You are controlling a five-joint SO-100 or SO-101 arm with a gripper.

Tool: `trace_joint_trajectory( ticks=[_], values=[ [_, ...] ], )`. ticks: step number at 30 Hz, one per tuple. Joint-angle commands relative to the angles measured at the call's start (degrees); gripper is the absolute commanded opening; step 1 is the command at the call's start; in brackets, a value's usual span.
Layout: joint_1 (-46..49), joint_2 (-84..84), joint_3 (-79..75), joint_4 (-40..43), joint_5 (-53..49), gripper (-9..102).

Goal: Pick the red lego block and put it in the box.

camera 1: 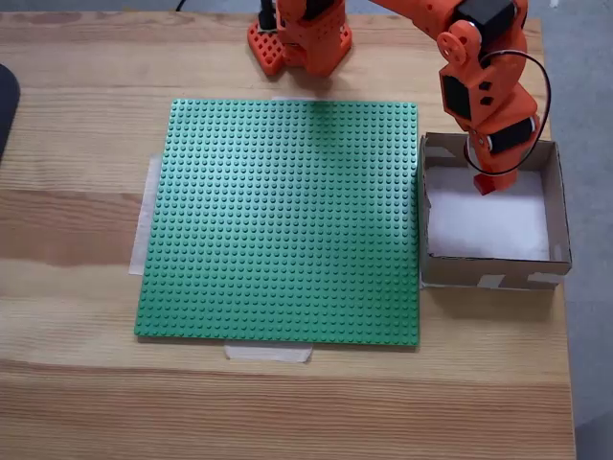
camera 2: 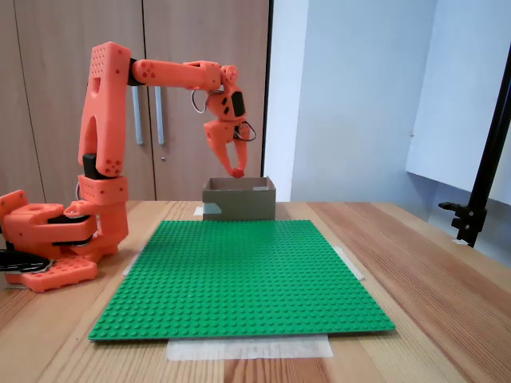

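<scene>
The red lego block (camera 1: 486,184) (camera 2: 238,171) is pinched at the tips of my orange gripper (camera 1: 488,178) (camera 2: 237,168), which is shut on it. The block hangs above the box (camera 1: 494,271) (camera 2: 239,204), a shallow brown cardboard tray with a white floor, standing at the right edge of the green plate in a fixed view from above. In the side-on fixed view the block sits just above the box's rim. From above, it is over the far middle part of the white floor.
A big green studded baseplate (camera 1: 287,220) (camera 2: 239,271) is taped to the wooden table, touching the box's side. The arm's orange base (camera 1: 302,38) (camera 2: 56,239) stands behind it. A black stand (camera 2: 481,175) rises off the table's edge.
</scene>
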Motion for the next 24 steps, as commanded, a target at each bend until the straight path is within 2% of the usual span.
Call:
trace_joint_trajectory(
  ticks=[1, 24],
  values=[
    [0.6, 0.4, -2.4, -0.6, 0.4, 10],
    [0.6, 0.4, -2.2, -0.2, 0.4, 14]
  ],
)
